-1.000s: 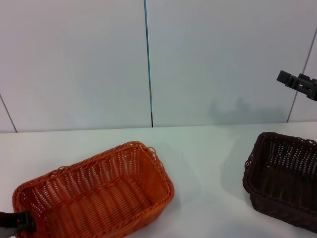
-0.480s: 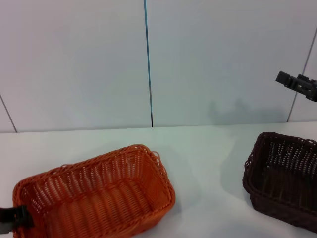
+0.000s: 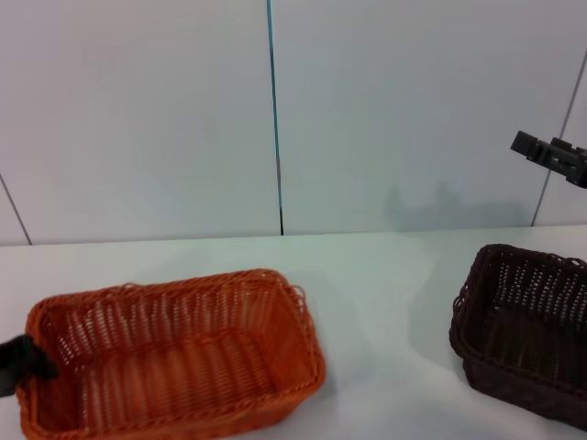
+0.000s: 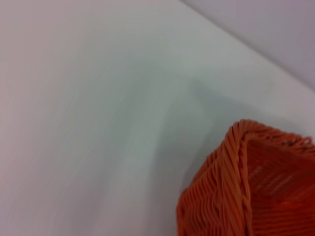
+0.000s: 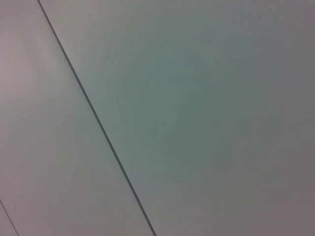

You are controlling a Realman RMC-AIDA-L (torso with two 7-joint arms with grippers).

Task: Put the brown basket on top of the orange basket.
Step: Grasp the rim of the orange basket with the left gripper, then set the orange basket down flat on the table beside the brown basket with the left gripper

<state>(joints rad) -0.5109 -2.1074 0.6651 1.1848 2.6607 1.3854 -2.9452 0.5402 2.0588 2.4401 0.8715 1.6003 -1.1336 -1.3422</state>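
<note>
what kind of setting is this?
Probably a lab test bench: bare white table, plain panelled wall, only an orange basket and a brown basket as props.

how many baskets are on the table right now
2. The bright orange rectangular wicker basket sits at the table's front left, with the left gripper at its left end. The dark brown rectangular wicker basket sits at the right edge, partly cut off by the frame. None are stacked.

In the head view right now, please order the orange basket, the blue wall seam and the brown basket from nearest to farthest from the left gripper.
1. Orange basket, touching the left gripper at its left end.
2. Blue wall seam, behind, near the middle.
3. Brown basket, at the far right edge.
</note>
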